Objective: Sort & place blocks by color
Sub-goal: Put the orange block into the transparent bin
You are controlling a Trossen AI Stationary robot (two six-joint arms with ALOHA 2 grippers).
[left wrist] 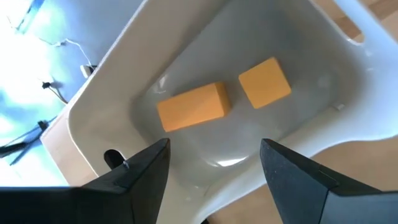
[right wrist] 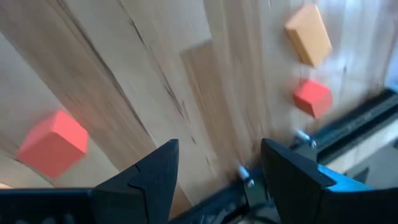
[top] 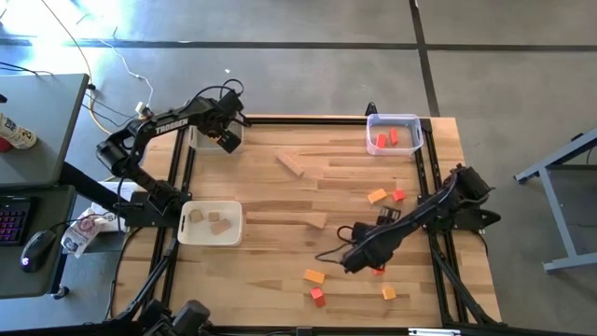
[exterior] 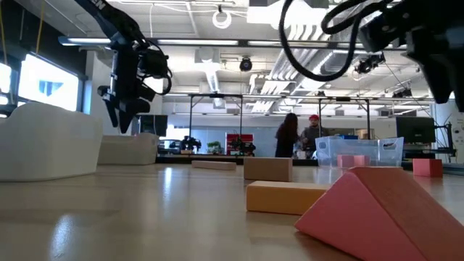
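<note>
Left wrist view shows my left gripper (left wrist: 214, 163) with jaws wide, empty, above two orange blocks (left wrist: 193, 106) in the white bin (left wrist: 348, 93). My right gripper (right wrist: 217, 165), jaws wide, hovers beside a red cube (right wrist: 53, 143) at frame left.

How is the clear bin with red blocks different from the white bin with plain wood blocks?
The clear plastic bin sits at the table's far right corner; the white plastic bin sits by the left edge, nearer the front. The clear bin holds red blocks; the white bin holds plain light wood blocks. You can see through the clear bin's walls, but not the white bin's. Both are small, rectangular and open-topped.
</note>
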